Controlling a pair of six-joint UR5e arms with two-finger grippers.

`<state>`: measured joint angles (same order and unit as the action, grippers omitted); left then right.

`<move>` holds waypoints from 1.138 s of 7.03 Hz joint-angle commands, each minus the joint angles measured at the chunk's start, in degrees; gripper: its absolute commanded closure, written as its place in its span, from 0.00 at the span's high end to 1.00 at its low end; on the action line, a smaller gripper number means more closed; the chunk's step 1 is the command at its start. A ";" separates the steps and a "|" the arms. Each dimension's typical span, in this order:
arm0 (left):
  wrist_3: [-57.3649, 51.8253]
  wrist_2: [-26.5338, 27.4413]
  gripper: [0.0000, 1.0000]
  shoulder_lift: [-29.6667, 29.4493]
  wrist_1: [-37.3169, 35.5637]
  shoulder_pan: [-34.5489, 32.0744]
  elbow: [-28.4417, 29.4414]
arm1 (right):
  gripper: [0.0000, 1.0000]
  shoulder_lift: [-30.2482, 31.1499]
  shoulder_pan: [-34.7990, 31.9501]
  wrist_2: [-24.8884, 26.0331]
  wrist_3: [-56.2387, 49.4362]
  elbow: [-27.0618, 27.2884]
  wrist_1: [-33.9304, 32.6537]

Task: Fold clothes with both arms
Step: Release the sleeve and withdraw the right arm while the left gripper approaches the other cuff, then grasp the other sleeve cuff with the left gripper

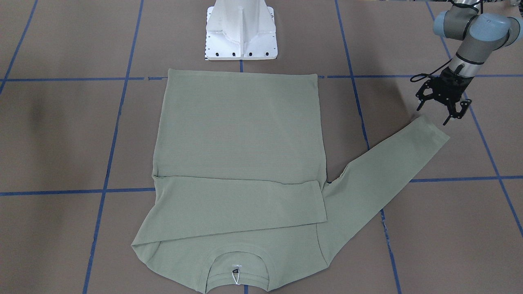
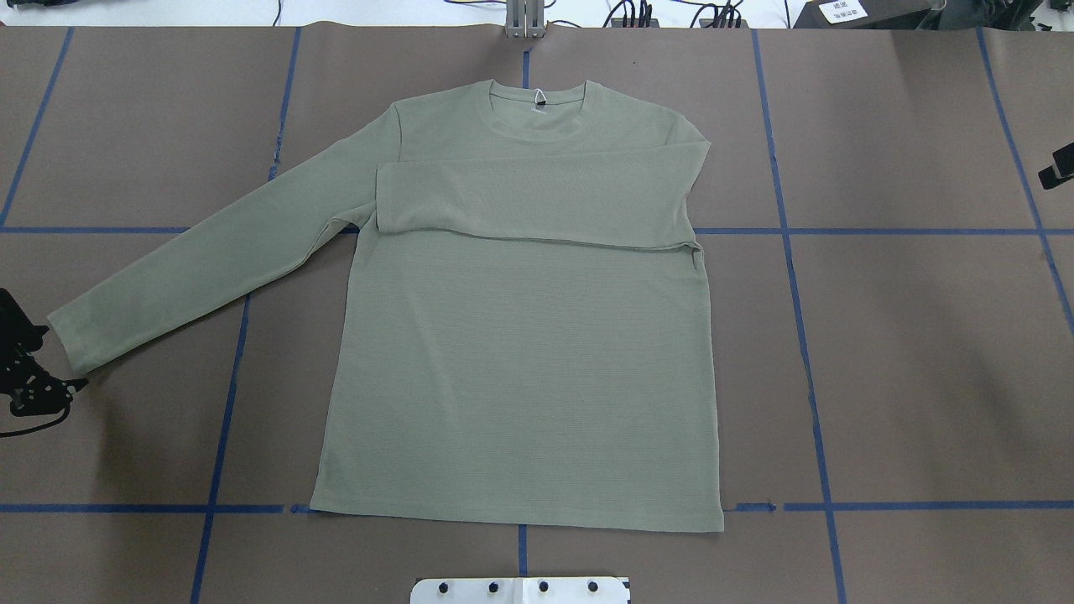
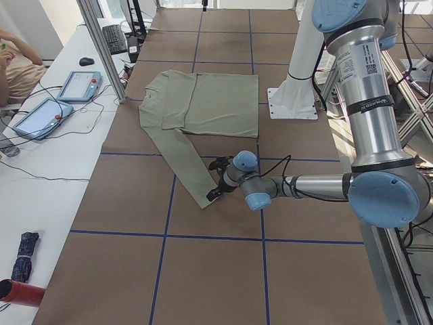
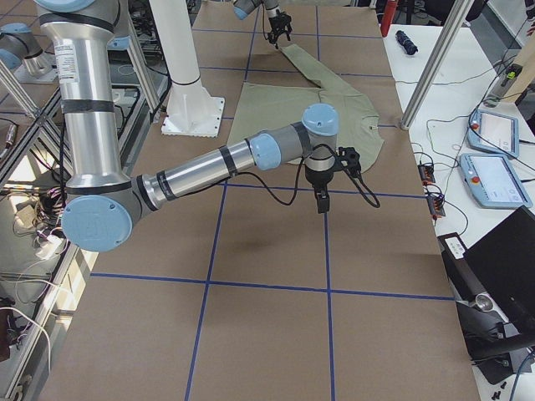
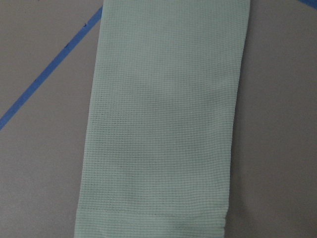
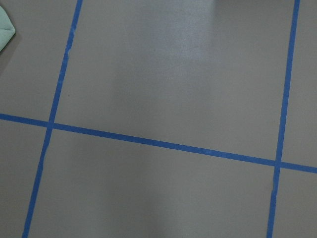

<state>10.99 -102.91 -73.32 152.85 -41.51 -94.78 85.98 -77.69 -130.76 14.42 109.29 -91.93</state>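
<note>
The sage-green shirt (image 2: 520, 361) lies flat on the brown table, neck (image 2: 537, 105) away from the robot. One sleeve (image 2: 537, 197) is folded across the chest. The other sleeve (image 1: 384, 171) stretches out diagonally, and its cuff (image 1: 429, 128) ends just short of my left gripper (image 1: 434, 114). That gripper hangs low over the table, open, with nothing between its fingers. The left wrist view looks straight down on this sleeve (image 5: 163, 124). My right gripper (image 4: 322, 199) hovers over bare table beside the shirt's shoulder. Only a black sliver (image 2: 1059, 166) of it shows overhead, so whether it is open or shut I cannot tell.
The white pedestal base (image 1: 241, 32) stands just behind the shirt's hem. Blue tape lines (image 6: 163, 145) grid the table. A white side desk (image 3: 40, 156) holds tablets and cables, and a person sits at its far end.
</note>
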 commanded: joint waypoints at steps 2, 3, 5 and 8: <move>0.00 0.43 0.27 0.02 0.96 1.08 0.12 | 1.00 0.24 -0.18 -0.02 0.00 0.22 0.00; 0.00 0.69 0.00 0.02 1.30 1.08 0.03 | 1.00 0.24 -0.18 -0.02 0.00 0.22 0.00; 0.35 0.52 0.00 -0.07 1.57 0.99 -1.02 | 1.00 0.24 -0.18 -0.02 0.08 0.13 0.00; 0.17 0.07 0.00 -4.62 0.96 -0.06 -4.53 | 1.00 2.51 -0.18 0.33 -0.18 -0.22 0.09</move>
<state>11.17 -102.84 -75.73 154.14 -40.88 -97.54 87.24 -77.87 -130.66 14.34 109.21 -91.91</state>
